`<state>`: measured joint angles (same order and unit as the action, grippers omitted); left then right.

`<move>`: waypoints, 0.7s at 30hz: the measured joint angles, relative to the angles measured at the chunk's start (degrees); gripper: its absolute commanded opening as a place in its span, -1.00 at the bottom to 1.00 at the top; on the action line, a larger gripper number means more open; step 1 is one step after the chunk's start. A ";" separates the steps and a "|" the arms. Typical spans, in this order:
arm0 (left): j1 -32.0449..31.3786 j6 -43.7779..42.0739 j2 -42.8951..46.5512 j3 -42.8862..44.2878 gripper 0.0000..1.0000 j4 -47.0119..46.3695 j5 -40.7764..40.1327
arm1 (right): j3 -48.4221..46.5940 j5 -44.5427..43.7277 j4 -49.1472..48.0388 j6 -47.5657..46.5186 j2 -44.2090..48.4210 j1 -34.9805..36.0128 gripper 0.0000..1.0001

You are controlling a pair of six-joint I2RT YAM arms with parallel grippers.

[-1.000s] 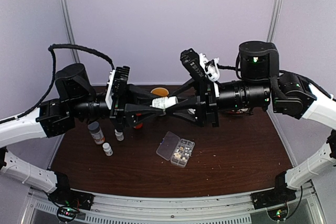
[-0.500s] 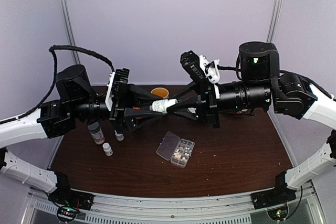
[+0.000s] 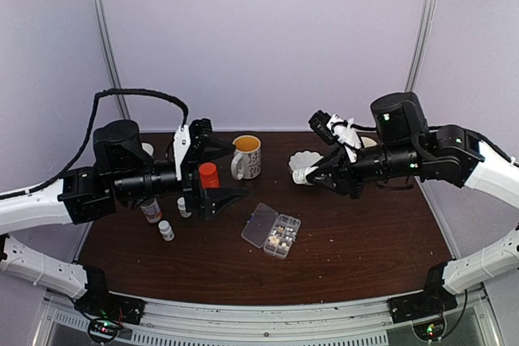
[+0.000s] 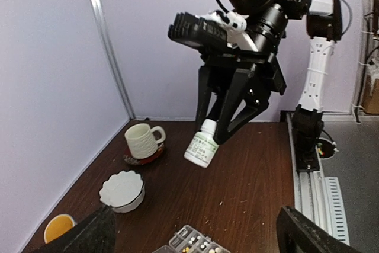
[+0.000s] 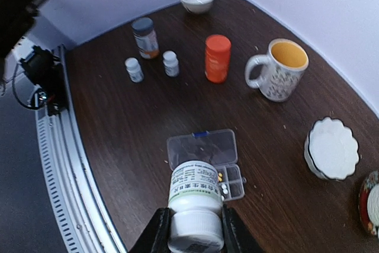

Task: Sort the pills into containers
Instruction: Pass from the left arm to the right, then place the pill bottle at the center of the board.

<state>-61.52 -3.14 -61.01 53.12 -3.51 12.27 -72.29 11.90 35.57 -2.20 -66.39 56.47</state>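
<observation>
Above table point(image 3: 365, 232), right gripper point(image 5: 194, 229) around white bottle point(image 5: 195, 191)

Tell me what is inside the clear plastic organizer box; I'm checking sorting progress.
The clear, flat organizer box lies open, with small whitish and tan pills in several compartments. In the right wrist view the white plastic bottle in front covers part of the compartments, so counts are unclear.

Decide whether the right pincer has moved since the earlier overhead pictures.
Yes. The right pincer, shut on the white bottle, has drawn back rightward: earlier within the left-to-right span of the organizer box, now beyond its right end.
</observation>
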 measured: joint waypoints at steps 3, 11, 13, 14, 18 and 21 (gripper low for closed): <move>0.00 3.17 2.82 -2.54 0.95 1.07 -8.61 | 1.36 -0.44 3.69 3.74 -3.82 -5.73 -0.86; 0.35 11.23 5.18 -2.71 0.95 10.67 -27.45 | 2.40 -2.89 7.28 9.22 -15.39 -15.04 -0.85; 0.76 12.90 4.92 -2.51 0.95 13.49 -30.01 | 2.25 -4.15 7.39 9.64 -17.77 -16.50 -0.82; 1.29 14.10 4.79 -2.36 0.95 15.21 -31.30 | 2.03 -4.81 7.54 9.68 -19.32 -17.25 -0.79; 4.70 18.49 4.57 -2.32 0.95 20.11 -34.86 | 1.16 -6.38 7.39 9.66 -25.24 -19.30 -0.70; 8.61 21.84 3.72 -2.12 0.95 23.17 -34.99 | 0.87 -6.47 6.99 9.60 -29.22 -20.48 -0.55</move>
<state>-52.90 18.70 -57.30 51.00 19.66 -22.72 -71.42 5.43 42.57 7.40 -95.61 35.99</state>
